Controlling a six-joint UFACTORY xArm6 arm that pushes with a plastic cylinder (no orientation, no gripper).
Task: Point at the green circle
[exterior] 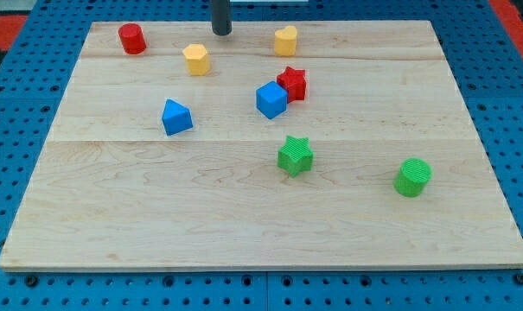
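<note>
My tip (221,32) sits at the view's top edge of the table (114,225), between the yellow block (196,59) on its left and the yellow heart (285,40) on its right, touching neither. There is no gripper on this rig, only the bare rod, so nothing is held and nothing can be clamped.

The green circle (413,177) stands low on the view's right, well apart from my tip and with bare wood all round it. Its nearest neighbour is the green star (295,155), off to its left.

I judge the whole travel is yet to be made. A straight diagonal from here to the circle looks to run close to the red star (293,83) and the blue cube (271,99), which touch one another near the middle. Since my tip rides at table height, anything on the line gets shoved. So I would first slide toward the view's right along the top, taking care to pass clear of the yellow heart, then come down the right side and approach the circle from above. I would slow near the end and stop just beside it without touching, since a nudge could roll or shift it. The red cylinder (132,38) and blue wedge (176,117) are far off the path.
</note>
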